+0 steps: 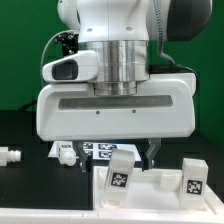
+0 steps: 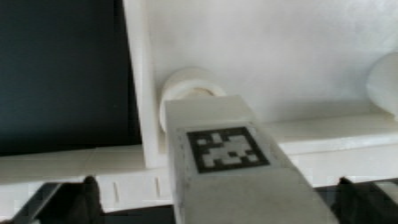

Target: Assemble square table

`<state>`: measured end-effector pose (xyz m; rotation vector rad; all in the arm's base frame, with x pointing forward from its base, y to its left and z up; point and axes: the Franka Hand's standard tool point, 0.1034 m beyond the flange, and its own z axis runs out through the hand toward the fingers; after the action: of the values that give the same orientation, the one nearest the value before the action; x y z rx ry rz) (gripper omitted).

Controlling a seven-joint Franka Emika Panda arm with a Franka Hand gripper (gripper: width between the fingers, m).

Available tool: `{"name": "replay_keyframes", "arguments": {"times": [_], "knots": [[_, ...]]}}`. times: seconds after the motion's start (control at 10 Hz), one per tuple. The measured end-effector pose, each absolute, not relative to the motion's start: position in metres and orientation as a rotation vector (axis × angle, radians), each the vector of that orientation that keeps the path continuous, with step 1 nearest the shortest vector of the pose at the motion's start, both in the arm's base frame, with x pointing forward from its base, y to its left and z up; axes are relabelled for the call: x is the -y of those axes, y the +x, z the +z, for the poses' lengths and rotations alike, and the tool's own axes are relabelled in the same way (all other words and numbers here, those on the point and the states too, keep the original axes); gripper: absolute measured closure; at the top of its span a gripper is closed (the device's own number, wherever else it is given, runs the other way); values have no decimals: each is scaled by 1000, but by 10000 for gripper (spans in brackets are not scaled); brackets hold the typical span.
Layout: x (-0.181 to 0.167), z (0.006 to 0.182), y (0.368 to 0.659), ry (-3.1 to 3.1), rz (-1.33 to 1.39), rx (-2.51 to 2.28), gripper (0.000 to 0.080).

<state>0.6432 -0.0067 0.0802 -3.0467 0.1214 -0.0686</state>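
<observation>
above one corner of the tabletop [image 1: 150,200], the gripper [image 2: 214,200] hangs wide open with nothing in it. a tagged leg [image 2: 222,150] stands between its jaws, in the raised socket [image 2: 192,85] at that corner. the dark fingertips [image 2: 365,198] show on either side of the leg with clear gaps, so i read no contact.

what worries me most is the seating. i cannot tell whether the leg is fully down in the socket or only resting in its mouth. if i close and turn while it sits crooked, it could jam, or pop out and roll off the tabletop. the wrist view puts the leg roughly midway between the jaws, but an off-centre close would let one finger land first and push the leg over. nothing i can see pins the tabletop, so a twist might drag the whole panel round instead of tightening the leg. a second leg [image 1: 193,178] stands at another corner of the tabletop, and any slide of the panel could topple it. going down too far would drive the fingertips onto the tabletop beside the socket.

the hand points straight down at the tabletop, its wide body level and the wrist column upright above it. the fingers straddle the upper part of the leg. behind the tabletop in the exterior view lies the marker board [image 1: 98,150].
</observation>
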Motion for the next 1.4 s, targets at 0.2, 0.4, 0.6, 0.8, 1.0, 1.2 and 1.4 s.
{"name": "replay_keyframes", "arguments": {"times": [0.2, 0.4, 0.6, 0.8, 1.0, 1.2, 1.4], "knots": [[7, 80, 643, -3043, -66, -176, 285], [6, 80, 643, -3016, -55, -406, 512], [6, 80, 643, -2972, -49, -626, 512], [8, 79, 643, -2886, -85, -907, 512], [7, 79, 641, -2754, -96, -1238, 512], [6, 78, 639, -2563, -87, -1576, 512], [6, 78, 636, -2303, -43, -1851, 512]]}}
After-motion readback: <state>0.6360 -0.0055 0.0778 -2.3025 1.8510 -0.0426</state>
